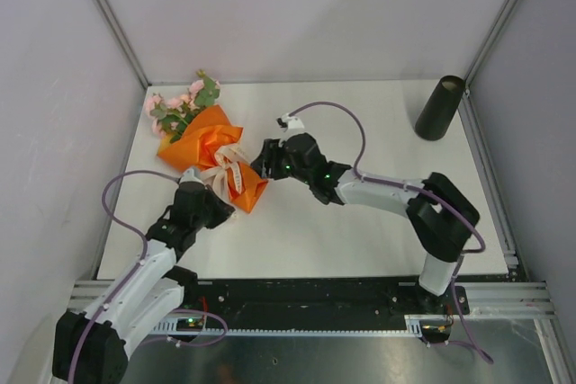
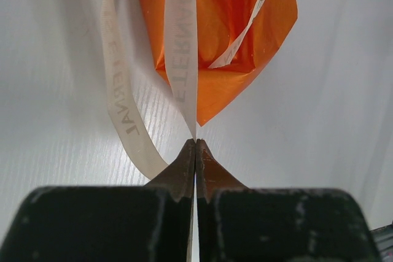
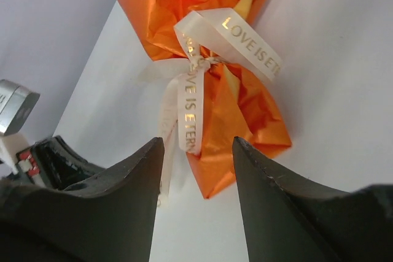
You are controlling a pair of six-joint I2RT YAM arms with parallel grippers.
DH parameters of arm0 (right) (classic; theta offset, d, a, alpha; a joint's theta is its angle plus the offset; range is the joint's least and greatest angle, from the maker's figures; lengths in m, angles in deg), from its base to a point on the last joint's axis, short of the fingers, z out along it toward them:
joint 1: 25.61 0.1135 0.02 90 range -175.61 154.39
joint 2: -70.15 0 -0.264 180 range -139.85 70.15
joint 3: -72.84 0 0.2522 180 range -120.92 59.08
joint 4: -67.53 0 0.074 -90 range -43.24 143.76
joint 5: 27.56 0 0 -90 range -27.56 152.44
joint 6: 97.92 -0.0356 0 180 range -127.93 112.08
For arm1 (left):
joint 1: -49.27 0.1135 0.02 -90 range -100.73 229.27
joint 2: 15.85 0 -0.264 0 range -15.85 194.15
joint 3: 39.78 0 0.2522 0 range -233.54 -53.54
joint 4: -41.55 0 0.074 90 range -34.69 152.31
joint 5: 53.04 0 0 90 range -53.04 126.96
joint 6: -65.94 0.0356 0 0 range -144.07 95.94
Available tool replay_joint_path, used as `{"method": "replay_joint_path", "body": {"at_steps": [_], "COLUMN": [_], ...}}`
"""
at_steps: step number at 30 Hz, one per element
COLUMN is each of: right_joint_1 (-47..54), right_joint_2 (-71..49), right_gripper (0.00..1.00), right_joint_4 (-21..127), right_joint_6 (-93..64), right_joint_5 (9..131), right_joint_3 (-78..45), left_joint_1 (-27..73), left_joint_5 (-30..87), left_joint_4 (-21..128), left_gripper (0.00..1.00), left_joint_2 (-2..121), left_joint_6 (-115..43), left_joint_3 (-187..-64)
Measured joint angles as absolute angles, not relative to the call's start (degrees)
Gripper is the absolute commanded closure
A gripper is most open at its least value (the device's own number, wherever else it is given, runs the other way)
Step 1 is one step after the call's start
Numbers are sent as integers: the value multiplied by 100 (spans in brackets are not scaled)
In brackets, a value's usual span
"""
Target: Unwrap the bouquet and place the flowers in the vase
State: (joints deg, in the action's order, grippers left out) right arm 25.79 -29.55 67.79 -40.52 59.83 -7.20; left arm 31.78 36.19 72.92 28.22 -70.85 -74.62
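The bouquet (image 1: 200,143) lies at the table's left, its orange paper (image 3: 239,115) tied with a cream ribbon (image 3: 245,41). Pink flowers (image 1: 178,107) stick out of its far end. My left gripper (image 2: 195,143) is shut on the end of one ribbon tail (image 2: 181,41), which runs straight from the knot down into the jaws. My right gripper (image 3: 198,145) stands open just off the wrap's pointed near end, with another tail (image 3: 189,115) hanging in front of the gap. In the top view both grippers, left (image 1: 227,193) and right (image 1: 261,164), flank the bouquet's tied end. The black vase (image 1: 439,107) stands upright at the far right.
Grey walls close in the table (image 1: 360,231) on the left, back and right. The vase stands close to the right wall. The right arm's cable (image 1: 342,114) loops over the middle of the table.
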Motion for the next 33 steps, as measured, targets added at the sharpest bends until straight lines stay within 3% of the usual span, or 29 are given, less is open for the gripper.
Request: {"method": "replay_joint_path", "body": {"at_steps": [15,27,29,33], "right_joint_1": [3020,3108,3127,3171], "right_joint_2": [-5219,-5694,-5720,-5790], "right_gripper": [46,44,49,69], "right_joint_4": [6549,5749,5677,5557], "right_joint_6": [-4507,-4446,-4413,-4330], "right_joint_5": [5638,5177,5111,5010], "right_joint_3": [-3140,-3660,-3714,-3843], "left_joint_1": [3175,3175,3175,3175], "left_joint_5": [4170,4296,4312,4342], "left_joint_4": [7825,7956,7972,7993], "left_gripper": [100,100,100,100], "left_joint_2": [2420,2309,2307,2296], "left_joint_6": [-7166,-7166,-7166,-7166], "left_joint_3": [-7457,-7457,-7457,-7457]}}
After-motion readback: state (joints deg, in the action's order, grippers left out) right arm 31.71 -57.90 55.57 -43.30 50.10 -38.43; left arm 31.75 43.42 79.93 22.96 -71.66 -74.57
